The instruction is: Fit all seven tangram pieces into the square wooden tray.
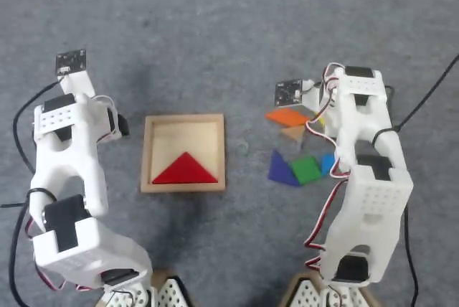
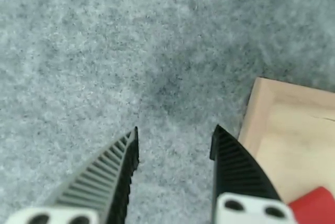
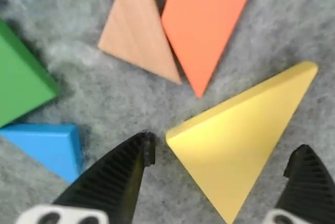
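Observation:
The square wooden tray [image 1: 150, 150] lies mid-table with a red triangle [image 1: 184, 169] inside, against its near edge. My left gripper [image 2: 175, 145] is open over bare carpet just left of the tray's corner [image 2: 277, 124]. The red triangle [image 2: 315, 203] peeks in beside one finger. My right gripper [image 3: 226, 150] is open, its fingers straddling a yellow triangle [image 3: 246, 130]. Around it lie an orange parallelogram [image 3: 207, 20], a tan triangle [image 3: 138, 30], a green piece [image 3: 18, 77] and a light blue piece [image 3: 47, 145].
A dark blue triangle [image 1: 282, 168] lies next to the green piece [image 1: 306, 168] right of the tray. The right arm [image 1: 362, 142] hangs over the cluster of loose pieces. Grey carpet [image 1: 215, 49] stretches behind the tray.

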Robot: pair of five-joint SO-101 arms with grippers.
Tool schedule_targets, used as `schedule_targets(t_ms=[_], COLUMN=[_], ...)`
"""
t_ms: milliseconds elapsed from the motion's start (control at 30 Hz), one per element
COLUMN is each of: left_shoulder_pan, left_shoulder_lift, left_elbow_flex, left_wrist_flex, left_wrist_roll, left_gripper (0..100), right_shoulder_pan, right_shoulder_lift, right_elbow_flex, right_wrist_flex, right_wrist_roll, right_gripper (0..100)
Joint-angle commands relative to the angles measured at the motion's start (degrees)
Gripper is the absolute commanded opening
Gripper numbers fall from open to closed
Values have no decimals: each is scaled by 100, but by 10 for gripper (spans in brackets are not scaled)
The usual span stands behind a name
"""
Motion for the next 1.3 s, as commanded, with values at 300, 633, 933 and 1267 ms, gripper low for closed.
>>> schedule_targets(t_ms=[300,633,933,1267], left_shoulder_pan=[-9,-18,-26,-35], left_shoulder_lift=[-308,-308,-308,-316], left_elbow_flex=[-22,-31,-40,-40], left_wrist_flex=[-53,-53,-53,-53], left_wrist_roll=[26,26,26,26], left_gripper=[220,220,220,220], right_shoulder_pan=[-92,-75,-321,-734], right_shoulder_lift=[426,242,-400,-664], right_elbow_flex=[-255,-325,-325,-308], right_wrist_flex=[-163,-119,347,585], right_wrist_roll=[-70,-352,-1591,-2980], right_gripper=[125,87,91,135])
